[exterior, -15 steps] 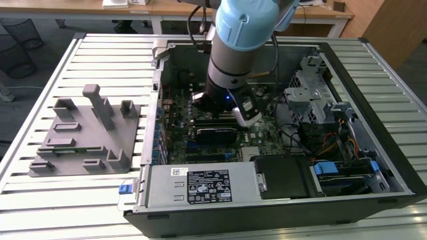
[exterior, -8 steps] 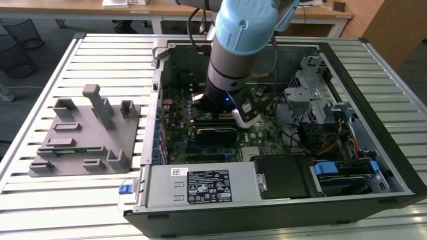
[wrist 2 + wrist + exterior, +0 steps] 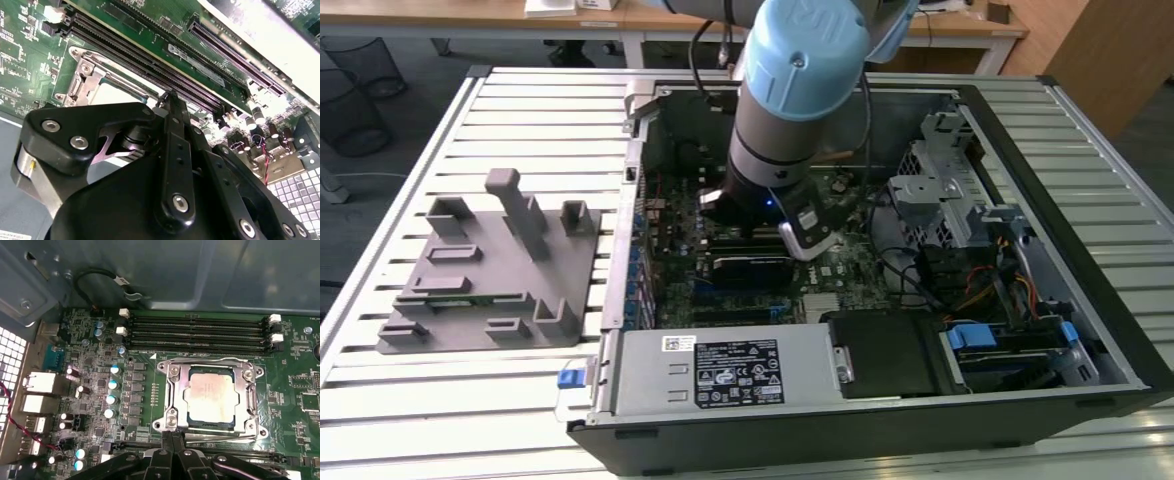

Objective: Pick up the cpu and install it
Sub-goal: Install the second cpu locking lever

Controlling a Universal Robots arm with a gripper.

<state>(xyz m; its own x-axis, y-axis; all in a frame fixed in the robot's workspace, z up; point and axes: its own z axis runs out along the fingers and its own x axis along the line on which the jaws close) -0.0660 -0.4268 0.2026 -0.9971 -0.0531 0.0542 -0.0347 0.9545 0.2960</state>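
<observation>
In the exterior view, the arm (image 3: 794,100) reaches down into an open computer case (image 3: 1067,150) lying on a slatted tabletop (image 3: 520,100). The tool (image 3: 761,225) hangs low over the motherboard (image 3: 854,265), near the middle of the case. A grey plastic fixture (image 3: 494,270) with upright blocks rests on the tabletop beside the case, toward the exterior view's left. A power supply (image 3: 720,370) sits along the case's near edge.

In the second wrist view, the black tool (image 3: 170,100) fills the foreground with its fingers (image 3: 172,150) pressed together and nothing between them. Just past the tips lies the metal socket frame (image 3: 87,75), with a pale patch of the cpu (image 3: 117,95) showing inside it. Long dark memory slots (image 3: 150,55) run beside the frame.

In the first wrist view, the whole socket frame (image 3: 172,385) is plain. The cpu (image 3: 210,395) sits flat within it, square, with a pale silvery top tinged pinkish and a thin tan-green rim. The frame's silvery bracket surrounds it on all sides. The tool's tips (image 3: 171,437) meet at the frame's edge, apart from the cpu. Four memory slots (image 3: 200,332) lie beyond the socket, and round capacitors (image 3: 112,385) stand beside it.
</observation>
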